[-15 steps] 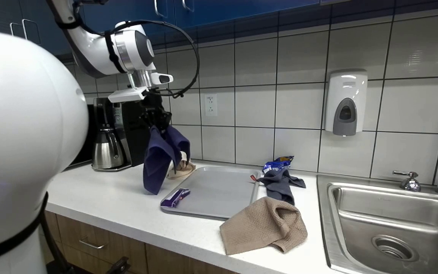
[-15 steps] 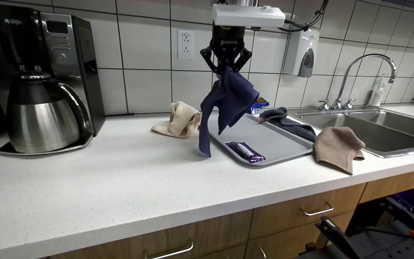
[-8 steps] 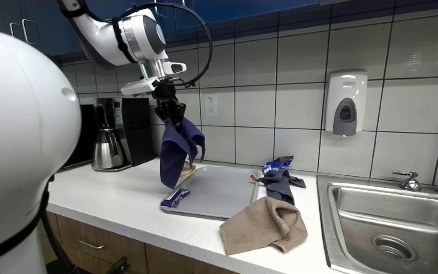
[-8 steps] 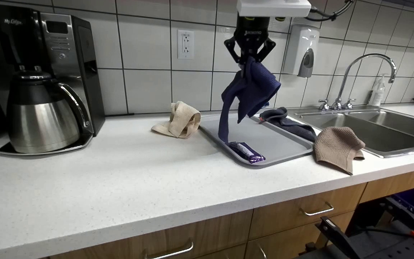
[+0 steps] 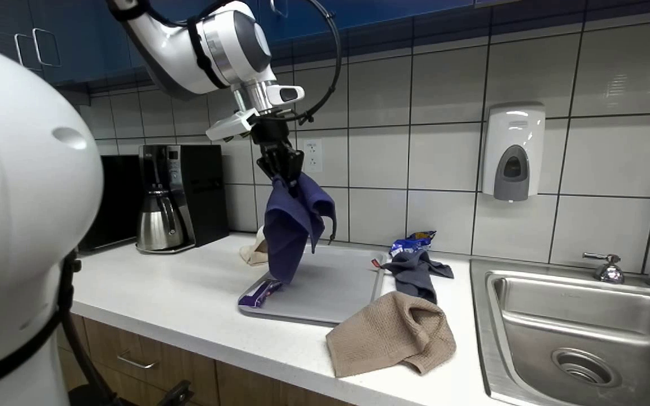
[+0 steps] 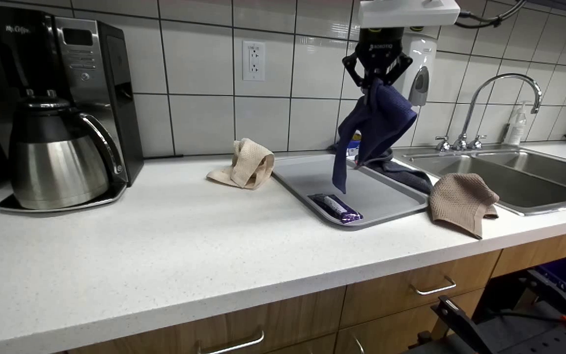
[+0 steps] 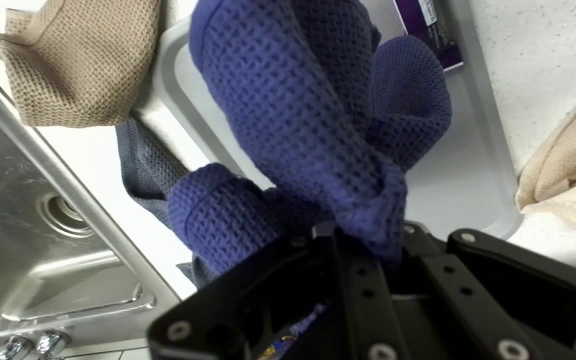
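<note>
1. Along the tiled wall [image 5: 443, 152] runs a white counter [image 6: 130, 255].
2. Set into it is a steel sink [image 5: 488, 327].
3. Well apart from the sink stands a coffee maker [image 6: 84, 93].
4. Between these two lies a grey tray [image 6: 386, 196], flat on the counter.
5. Above the tray hangs a purple-blue cloth [image 6: 380, 123] in loose folds.
6. Around the tray lie a brown cloth [image 5: 390, 335] near the sink, a dark grey cloth [image 5: 413, 274] behind it, and a beige cloth [image 6: 247, 164] on the coffee maker's side.
7. Pointing down, the gripper [image 6: 370, 93] pinches the gathered top of the purple-blue cloth between its fingers.
8. On the tray, near one corner, rests a purple packet [image 6: 336, 208]; a blue packet [image 5: 412, 243] sits by the wall.
</note>
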{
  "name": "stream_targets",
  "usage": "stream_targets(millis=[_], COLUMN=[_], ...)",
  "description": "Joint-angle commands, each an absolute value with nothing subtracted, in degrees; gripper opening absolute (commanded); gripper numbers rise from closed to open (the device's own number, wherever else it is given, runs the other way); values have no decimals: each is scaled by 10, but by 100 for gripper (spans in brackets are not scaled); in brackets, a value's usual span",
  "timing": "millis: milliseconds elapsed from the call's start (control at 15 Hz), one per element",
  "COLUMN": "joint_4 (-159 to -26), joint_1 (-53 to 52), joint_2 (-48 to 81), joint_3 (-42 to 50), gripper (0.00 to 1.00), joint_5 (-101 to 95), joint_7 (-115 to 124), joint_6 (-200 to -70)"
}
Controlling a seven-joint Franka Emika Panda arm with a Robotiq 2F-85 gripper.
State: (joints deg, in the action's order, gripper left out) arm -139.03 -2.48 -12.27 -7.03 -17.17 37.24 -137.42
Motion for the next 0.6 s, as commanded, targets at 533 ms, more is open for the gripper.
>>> stream_targets(millis=[533], joint_4=[-1414], joint_1=[11], joint_2=[-80], joint_3=[-72], gripper=[2], joint_5=[-232], joint_7=[455], joint_6=[-1371])
